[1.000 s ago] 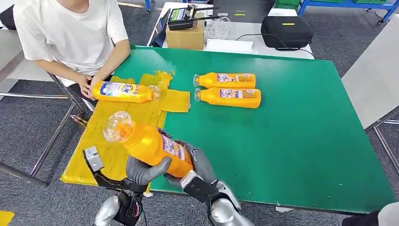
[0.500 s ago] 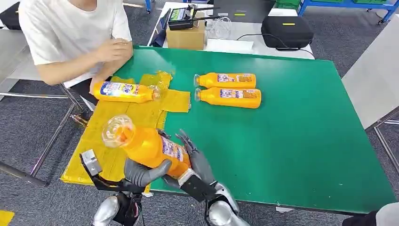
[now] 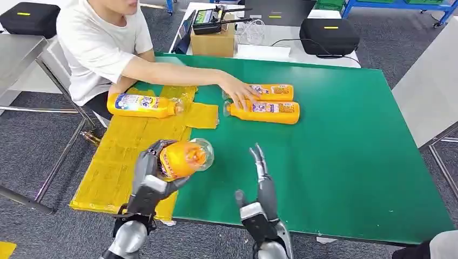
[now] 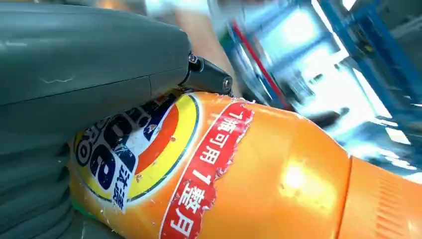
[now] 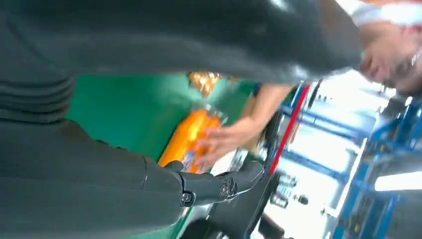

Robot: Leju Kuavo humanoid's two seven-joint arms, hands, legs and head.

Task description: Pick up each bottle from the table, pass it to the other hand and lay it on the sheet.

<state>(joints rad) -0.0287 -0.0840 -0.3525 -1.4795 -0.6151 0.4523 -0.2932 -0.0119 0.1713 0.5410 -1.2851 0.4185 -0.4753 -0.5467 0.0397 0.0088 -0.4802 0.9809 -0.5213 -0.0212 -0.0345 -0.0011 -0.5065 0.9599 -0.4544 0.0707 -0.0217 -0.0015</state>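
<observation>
The left hand [image 3: 152, 175] gripped an orange detergent bottle [image 3: 182, 158] around its body, clear cap pointing toward the right hand [image 3: 263, 186], whose fingers stood spread and empty beside it; the bottle hung over the yellow sheet [image 3: 116, 164]; laying it well likely meant lowering it level onto bare sheet, apart from the bottle lying there [image 3: 141, 104]; a person's hand [image 3: 237, 93] touched two bottles on the green table [image 3: 345, 156].

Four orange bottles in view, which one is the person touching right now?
The orange bottle nearer to the robot in the pair on the bare green table; the person's hand rests on its cap end. Its neighbour lies beside it.
</observation>
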